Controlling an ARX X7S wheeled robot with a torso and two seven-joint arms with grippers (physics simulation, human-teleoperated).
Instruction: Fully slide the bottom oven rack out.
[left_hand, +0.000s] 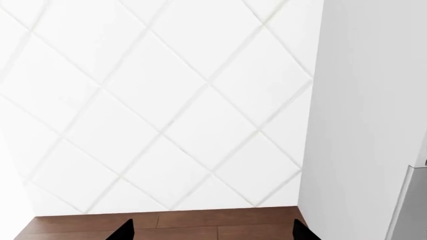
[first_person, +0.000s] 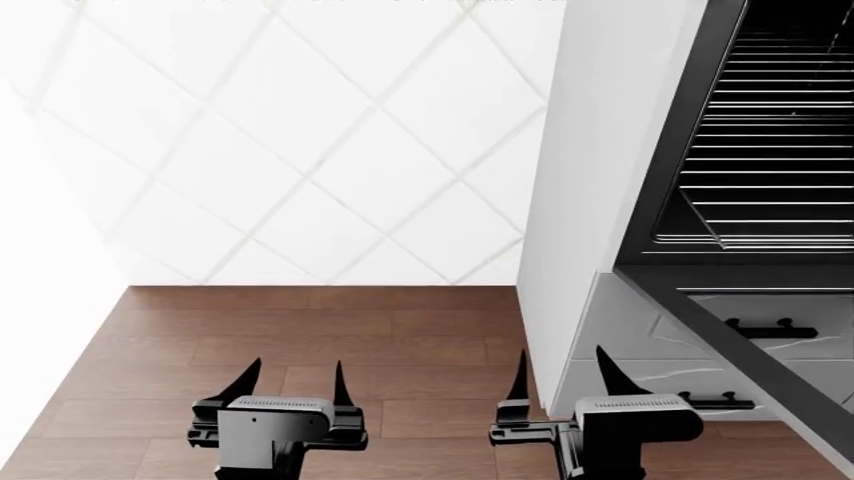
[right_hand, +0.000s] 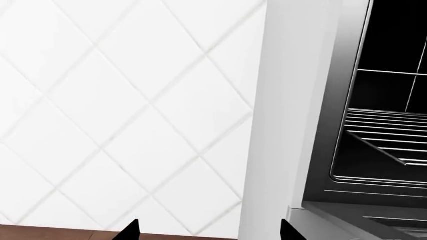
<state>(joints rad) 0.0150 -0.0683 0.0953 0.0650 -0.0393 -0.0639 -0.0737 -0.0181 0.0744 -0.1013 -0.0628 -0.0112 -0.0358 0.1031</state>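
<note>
The oven (first_person: 747, 140) sits at the far right of the head view, its black cavity open and set into a white cabinet (first_person: 601, 180). Inside it, the bottom oven rack (first_person: 767, 222) shows as a row of thin, bright chrome rods running side by side, ending in a doubled front bar near the lower lip of the opening. It lies inside the cavity, its front edge just behind the frame. A matching upper rack (first_person: 781, 90) sits one level above it. In the right wrist view the same bottom rack appears as pale rods slanting across the dark interior, low in the opening.

Below the oven, a grey marbled drawer (first_person: 747, 330) carries a black handle (first_person: 771, 328).

The left gripper (first_person: 291, 385) hangs over the brown wood floor (first_person: 267, 330), its two black fingers spread apart and holding nothing. The right gripper (first_person: 567, 378) is likewise released, fingers parted and empty, just beside the cabinet's lower corner. Both are well apart from the rack. A white wall (first_person: 294, 140) with diamond tiling fills the background.
</note>
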